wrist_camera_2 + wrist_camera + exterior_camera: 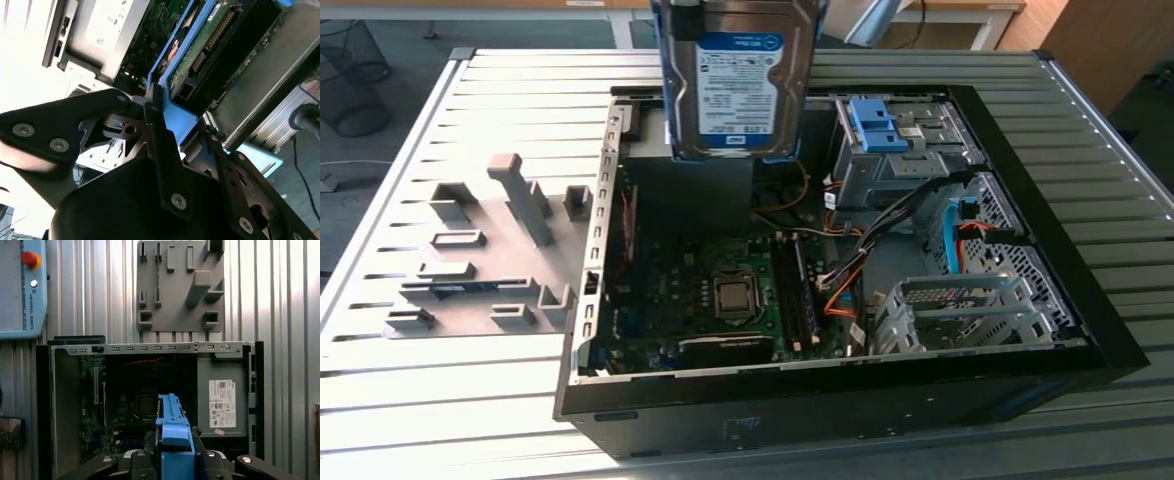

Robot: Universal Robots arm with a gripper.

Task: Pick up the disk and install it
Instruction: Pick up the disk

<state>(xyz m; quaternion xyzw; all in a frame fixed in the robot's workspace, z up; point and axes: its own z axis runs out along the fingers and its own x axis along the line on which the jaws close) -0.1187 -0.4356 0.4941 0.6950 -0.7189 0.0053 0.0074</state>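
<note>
silver metal with a blue-and-white label and a blue plastic frame, the flat rectangular disk point(736, 85) is held upright above the open black computer case point(854, 405), over its far side in the exterior view. the gripper point(180, 114) is seen closed on the disk's frame, black fingers point(157, 145) pressed against the plastic. within the case, laid on a ribbed metal table point(454, 420), a green motherboard point(707, 290), bundled cables point(894, 215) and a grey perforated cage point(961, 310) are housed.
</note>
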